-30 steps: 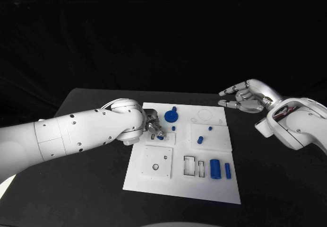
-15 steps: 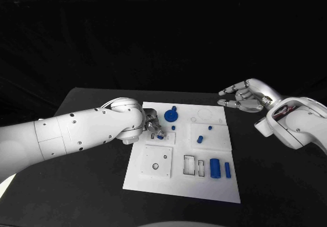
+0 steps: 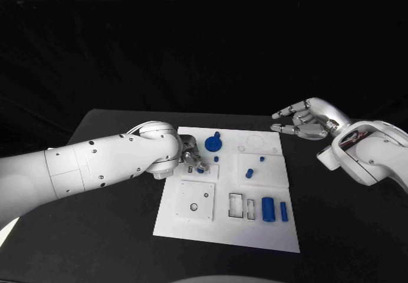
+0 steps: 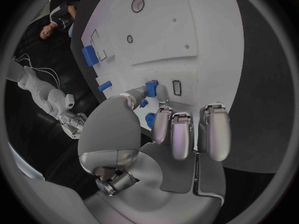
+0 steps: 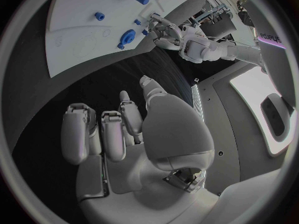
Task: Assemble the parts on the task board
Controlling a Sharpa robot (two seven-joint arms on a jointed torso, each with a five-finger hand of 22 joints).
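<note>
The white task board [image 3: 191, 224] lies in the middle of the black table. My left hand [image 3: 188, 158] is low over the board's left side and pinches a small blue part [image 3: 200, 170] between thumb and a finger above a small oblong plate; the pinch is plain in the left wrist view, where the part [image 4: 151, 88] sits at the fingertips of that hand [image 4: 177, 134]. My right hand [image 3: 302, 122] hovers off the board's far right corner, fingers loosely curled and apart, holding nothing; its palm [image 5: 124, 129] faces the board [image 5: 81, 10].
On the board stand a round blue piece [image 3: 213, 143], two small blue pegs [image 3: 217, 159] [image 3: 262, 159] and a short blue cylinder [image 3: 249, 174]. A larger blue cylinder [image 3: 267, 210] and a blue bar [image 3: 284, 212] lie beside two rectangular slots [image 3: 236, 206].
</note>
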